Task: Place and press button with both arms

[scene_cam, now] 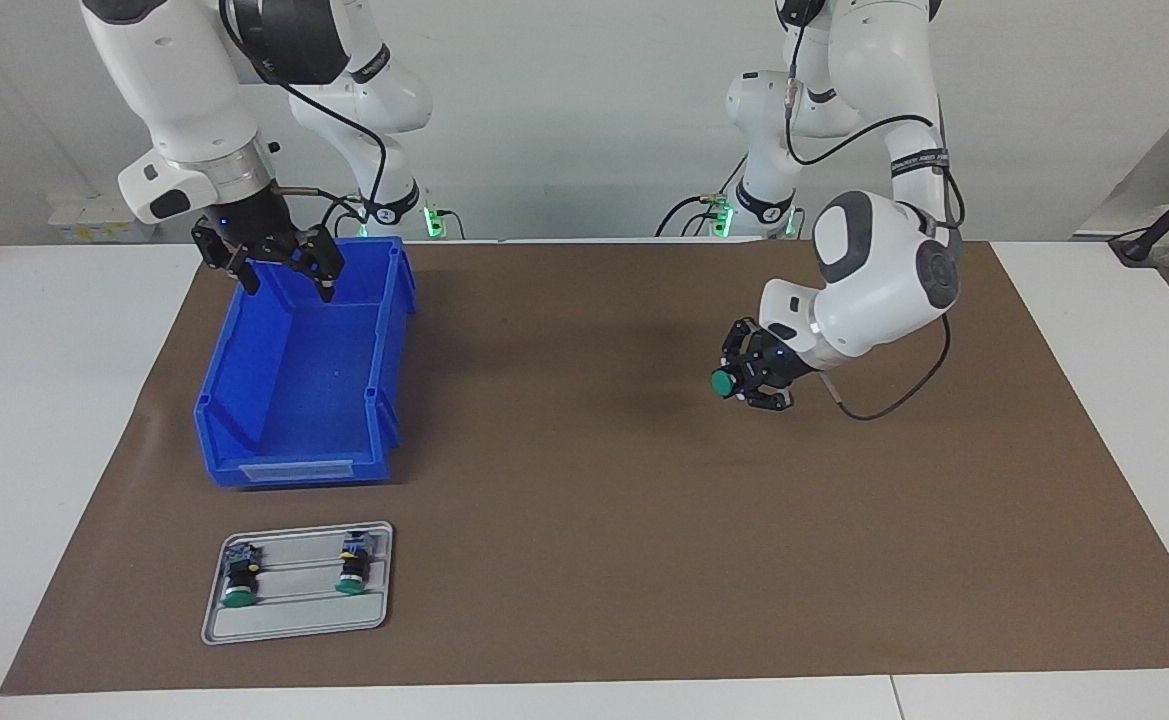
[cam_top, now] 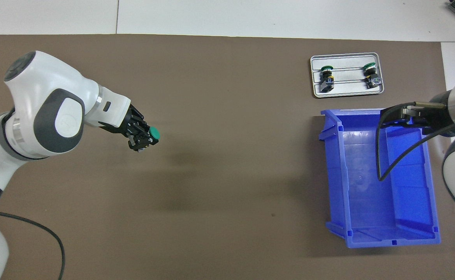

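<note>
My left gripper [scene_cam: 747,386] is shut on a button [scene_cam: 723,382] with a round green cap, held sideways in the air over the brown mat [scene_cam: 584,480] toward the left arm's end of the table. It also shows in the overhead view [cam_top: 145,139], with the button's cap [cam_top: 155,133] pointing toward the middle of the table. My right gripper [scene_cam: 289,286] is open and empty over the blue bin [scene_cam: 289,470], above the bin's end farther from the robots. It reaches over the bin [cam_top: 334,182] in the overhead view [cam_top: 387,116].
A grey metal tray [scene_cam: 294,615] lies on the mat farther from the robots than the bin. It holds two more green-capped buttons [scene_cam: 238,580] [scene_cam: 352,570]. The tray [cam_top: 346,88] and buttons [cam_top: 325,76] [cam_top: 371,74] also show in the overhead view.
</note>
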`<action>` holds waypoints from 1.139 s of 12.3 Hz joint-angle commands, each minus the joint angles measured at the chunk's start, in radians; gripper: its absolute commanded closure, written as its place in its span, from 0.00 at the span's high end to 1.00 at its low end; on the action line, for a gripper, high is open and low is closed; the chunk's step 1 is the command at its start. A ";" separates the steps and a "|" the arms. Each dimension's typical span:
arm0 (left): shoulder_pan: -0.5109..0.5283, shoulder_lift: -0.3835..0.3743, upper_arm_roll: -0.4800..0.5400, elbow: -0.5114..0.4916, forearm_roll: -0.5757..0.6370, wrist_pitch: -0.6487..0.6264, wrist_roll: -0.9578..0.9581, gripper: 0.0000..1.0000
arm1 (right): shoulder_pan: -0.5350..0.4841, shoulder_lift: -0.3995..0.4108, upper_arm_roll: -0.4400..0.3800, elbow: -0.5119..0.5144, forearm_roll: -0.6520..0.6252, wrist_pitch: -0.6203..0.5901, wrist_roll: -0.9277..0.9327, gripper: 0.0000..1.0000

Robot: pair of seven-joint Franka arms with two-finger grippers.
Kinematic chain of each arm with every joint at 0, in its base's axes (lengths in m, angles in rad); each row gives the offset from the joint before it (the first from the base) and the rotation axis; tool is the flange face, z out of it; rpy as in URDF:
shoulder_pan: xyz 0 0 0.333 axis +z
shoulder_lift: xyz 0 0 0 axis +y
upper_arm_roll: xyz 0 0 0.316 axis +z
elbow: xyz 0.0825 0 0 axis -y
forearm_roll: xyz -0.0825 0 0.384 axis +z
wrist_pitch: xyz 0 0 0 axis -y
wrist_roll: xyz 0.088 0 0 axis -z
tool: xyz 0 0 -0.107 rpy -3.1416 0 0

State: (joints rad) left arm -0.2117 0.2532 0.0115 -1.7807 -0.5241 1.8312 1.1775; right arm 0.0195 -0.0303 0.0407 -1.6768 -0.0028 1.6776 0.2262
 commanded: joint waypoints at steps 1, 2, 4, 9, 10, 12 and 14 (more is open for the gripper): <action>0.131 -0.044 -0.008 -0.016 -0.094 -0.120 0.135 0.00 | -0.009 -0.025 0.002 -0.027 0.023 0.004 0.007 1.00; 0.173 -0.055 -0.007 -0.028 -0.126 -0.142 0.187 0.00 | -0.009 -0.025 0.002 -0.026 0.023 0.004 0.007 1.00; 0.239 -0.074 -0.007 -0.064 -0.187 -0.141 0.272 0.00 | -0.009 -0.025 0.002 -0.026 0.023 0.004 0.007 1.00; 0.339 -0.162 -0.004 -0.276 -0.413 -0.022 0.499 0.03 | -0.009 -0.023 0.002 -0.026 0.023 0.005 0.007 1.00; 0.339 -0.181 -0.005 -0.320 -0.466 0.015 0.526 0.04 | -0.009 -0.023 0.002 -0.026 0.023 0.005 0.007 1.00; 0.333 -0.206 -0.005 -0.390 -0.568 0.078 0.548 0.13 | -0.007 -0.023 0.004 -0.026 0.023 0.005 0.007 1.00; 0.313 -0.210 -0.007 -0.416 -0.644 0.170 0.565 0.18 | -0.006 -0.023 0.004 -0.026 0.023 0.005 0.005 1.00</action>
State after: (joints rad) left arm 0.1195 0.0949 0.0055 -2.1288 -1.0997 1.9158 1.7138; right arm 0.0197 -0.0303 0.0409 -1.6768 -0.0028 1.6776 0.2262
